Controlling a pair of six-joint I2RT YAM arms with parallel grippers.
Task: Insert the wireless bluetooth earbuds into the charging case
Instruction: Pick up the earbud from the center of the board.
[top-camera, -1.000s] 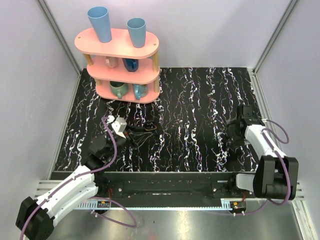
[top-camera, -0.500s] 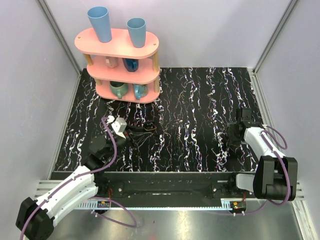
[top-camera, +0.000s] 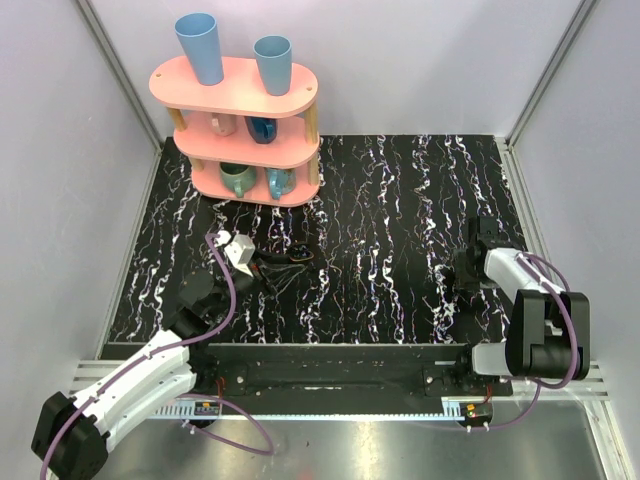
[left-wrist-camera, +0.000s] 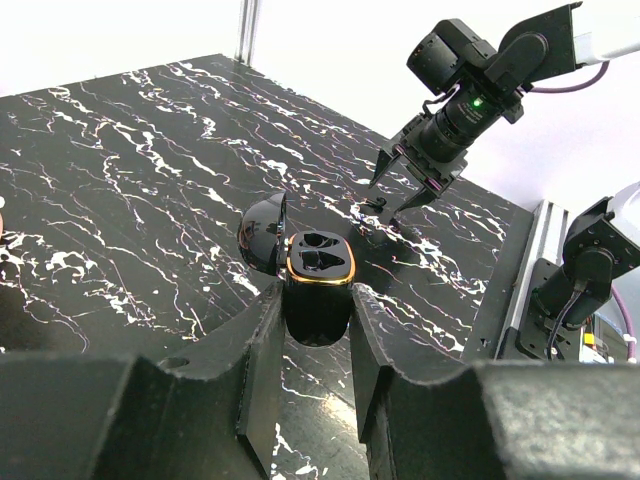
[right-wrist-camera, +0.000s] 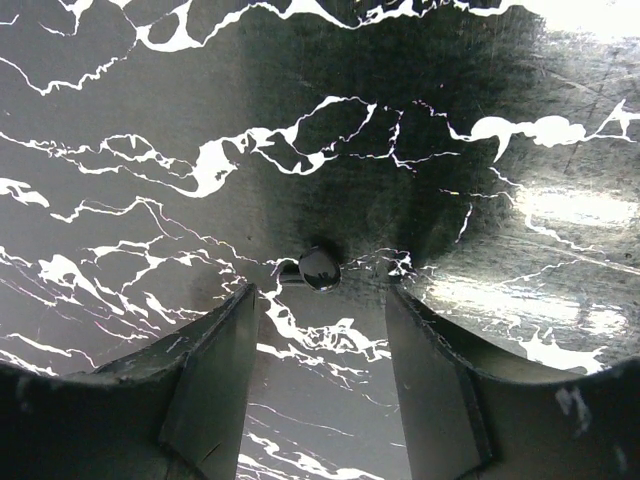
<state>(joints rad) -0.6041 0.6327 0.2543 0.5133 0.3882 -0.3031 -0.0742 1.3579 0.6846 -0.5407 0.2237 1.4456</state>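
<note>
A black tabletop (top-camera: 400, 200), veined with white like marble, is lying between pale lilac walls (top-camera: 420, 60). From above, the case (left-wrist-camera: 318, 285) is showing only as a dark speck, and the earbud cannot be made out there at all. The left gripper (left-wrist-camera: 316, 312) is clamping the case by its sides. The hinged lid (left-wrist-camera: 262, 232) is standing open to the left, and a gold-orange rim is ringing two dark hollows. Whether a bud is sitting in either hollow I cannot tell.

Only one earbud (right-wrist-camera: 320, 268) is showing, a small glossy dark bead. It is lying on the table just ahead of the right gripper (right-wrist-camera: 320, 300), whose fingers are standing apart and touching nothing.

A rounded pink three-tier shelf (top-camera: 245, 130) is standing at the far left. It is carrying blue cups (top-camera: 200, 47) on top and mugs (top-camera: 238, 178) below, well apart from both grippers.
</note>
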